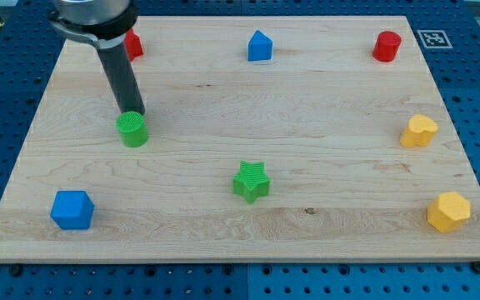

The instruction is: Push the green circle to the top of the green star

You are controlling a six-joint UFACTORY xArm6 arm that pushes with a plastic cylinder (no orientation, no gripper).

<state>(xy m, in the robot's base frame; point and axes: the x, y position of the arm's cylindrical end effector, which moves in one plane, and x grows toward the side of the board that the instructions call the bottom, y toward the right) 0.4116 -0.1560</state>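
Observation:
The green circle (pixel 132 130) lies on the wooden board's left half. The green star (pixel 251 181) lies near the board's middle, to the right of the circle and lower in the view. My tip (pixel 133 113) stands right at the circle's upper edge, touching or nearly touching it. The dark rod rises from there up and to the left, out of the view's top.
A blue cube (pixel 72 209) lies at the bottom left. A red block (pixel 133 43) sits partly behind the rod at the top left. A blue house-shaped block (pixel 259 46) and a red cylinder (pixel 386 46) lie along the top. Two yellow blocks (pixel 419 131) (pixel 448 211) lie at the right edge.

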